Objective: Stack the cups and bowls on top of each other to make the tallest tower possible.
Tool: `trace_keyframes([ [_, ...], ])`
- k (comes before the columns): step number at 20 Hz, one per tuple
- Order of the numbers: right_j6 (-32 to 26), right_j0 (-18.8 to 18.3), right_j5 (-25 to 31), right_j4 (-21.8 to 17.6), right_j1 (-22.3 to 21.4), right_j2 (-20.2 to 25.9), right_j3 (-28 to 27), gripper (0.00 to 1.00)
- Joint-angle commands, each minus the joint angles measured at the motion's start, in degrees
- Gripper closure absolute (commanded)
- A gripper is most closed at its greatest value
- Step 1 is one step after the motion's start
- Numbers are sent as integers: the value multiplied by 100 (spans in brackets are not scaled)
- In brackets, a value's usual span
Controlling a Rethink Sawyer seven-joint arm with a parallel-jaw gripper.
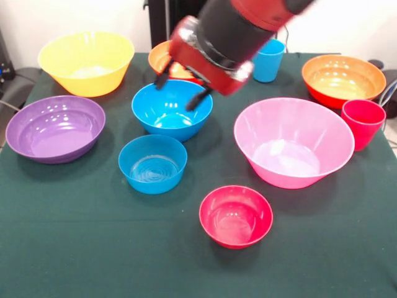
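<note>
My gripper [180, 89] is open and empty, with its fingers [197, 99] spread high above the blue bowls [172, 112]. The small blue bowl [152, 164] sits in front of the medium blue bowl, and the small magenta-red bowl [236, 216] is nearer the front. The pink bowl [293, 149] is at the right, the purple bowl [56, 128] at the left, and the yellow bowl [87, 62] at the back left. One orange bowl [159, 59] is partly hidden behind my arm; another [343, 79] is at the back right. The light blue cup [268, 61] and red cup [363, 123] stand upright. Nothing is stacked.
The dark green tablecloth [93, 248] covers the table. My red and black arm [242, 25] comes down from the top middle and hides part of the back of the table. Cables lie off the table at the left edge.
</note>
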Motion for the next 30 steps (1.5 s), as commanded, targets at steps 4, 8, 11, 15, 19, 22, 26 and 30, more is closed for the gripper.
trace_keyframes([
  [4,-1727,-465,-1152,-1100,-422,2141,1000,0],
  [8,-1442,-651,-1244,-1338,-368,2520,741,0],
  [11,-1234,-777,-1177,-1451,-322,2775,494,0],
  [15,-1055,-895,-1066,-1597,-309,3018,273,0],
  [19,-907,-958,-961,-1728,-310,3164,124,0],
  [22,-822,-1018,-1012,-1825,-299,3293,101,0],
  [26,-743,-1087,-1111,-1940,-320,3436,149,0],
  [30,-726,-1122,-1312,-2106,-553,3554,521,0],
])
